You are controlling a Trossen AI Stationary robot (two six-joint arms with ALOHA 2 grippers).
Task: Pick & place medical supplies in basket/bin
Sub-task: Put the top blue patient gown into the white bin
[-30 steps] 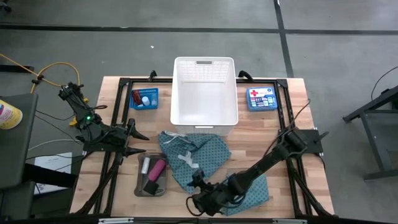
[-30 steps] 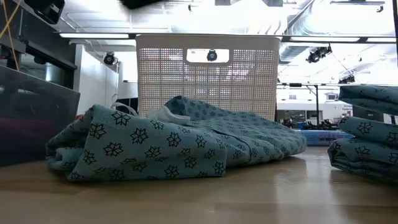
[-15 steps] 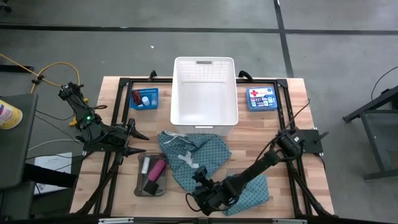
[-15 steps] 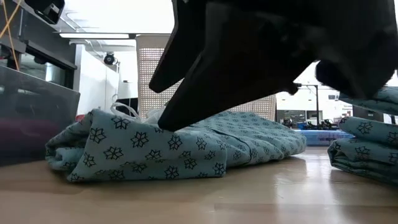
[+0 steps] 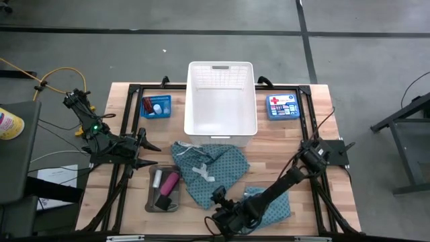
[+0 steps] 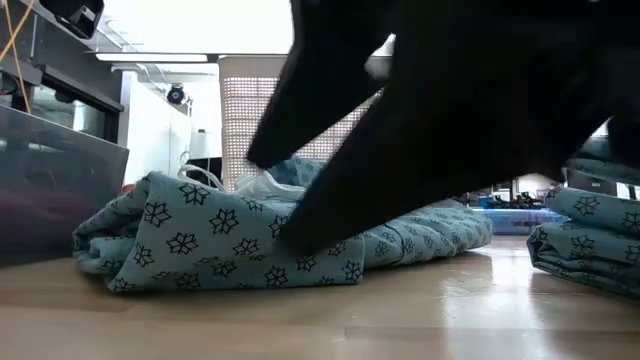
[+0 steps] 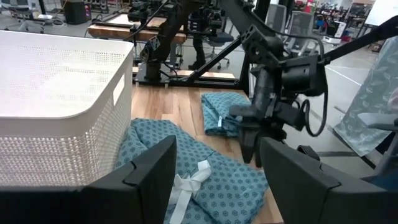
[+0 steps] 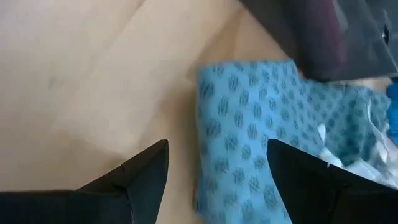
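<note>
Left hand [image 5: 149,153]: parked at the counter's left edge, fingers spread, grasping nothing; well apart from both cloths.

Grey tray [image 5: 152,199]: front-left of counter; holds white tube [image 5: 157,179], pink cylinder [image 5: 168,181], black block [image 5: 162,201].

Small blue basket [image 5: 156,107]: back-left; red-and-white pieces inside.

Large white basket [image 5: 221,97]: back-centre, nothing visible in it.

Loose teal cloth [image 5: 208,168]: centre of counter, just in front of the white basket; white ties [image 5: 201,172] on top. Long axis running from the basket's front-left corner toward the counter's front, tapering to a corner that points at the right hand.

Right hand [image 5: 220,220]: low over the front edge, fingers spread, grasping nothing; cloth corner lying just ahead of the fingertips, between them and slightly toward one side in the wrist view. Far nearer than the left hand, so likely the one to pick.

Folded teal cloth [image 5: 275,205]: front-right, partly under the right arm.

Flat blue box [image 5: 281,106]: back-right.
</note>
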